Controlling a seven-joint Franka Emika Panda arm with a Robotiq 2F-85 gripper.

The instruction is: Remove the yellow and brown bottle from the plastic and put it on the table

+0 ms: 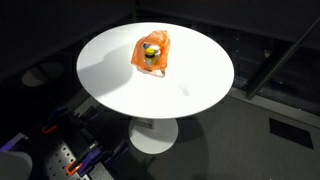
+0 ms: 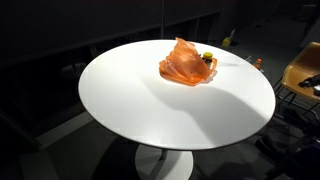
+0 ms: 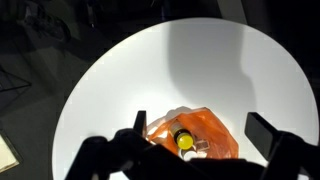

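Note:
An orange plastic bag (image 1: 160, 46) lies on the round white table (image 1: 110, 75), towards its far side, and shows in both exterior views (image 2: 182, 64). The yellow and brown bottle (image 1: 151, 52) sits inside the bag, and its top peeks out at the bag's edge (image 2: 207, 58). In the wrist view the bottle's yellow cap (image 3: 185, 141) faces the camera, with the bag (image 3: 215, 132) around it. My gripper (image 3: 203, 130) is open and empty. It hovers above the bag with a finger on each side. The arm is out of sight in both exterior views.
The table (image 2: 150, 100) stands on a white pedestal foot (image 1: 153, 137) on a dark floor. A tan chair (image 2: 305, 68) stands beside the table. Equipment with blue and orange parts (image 1: 80, 155) sits low by the table.

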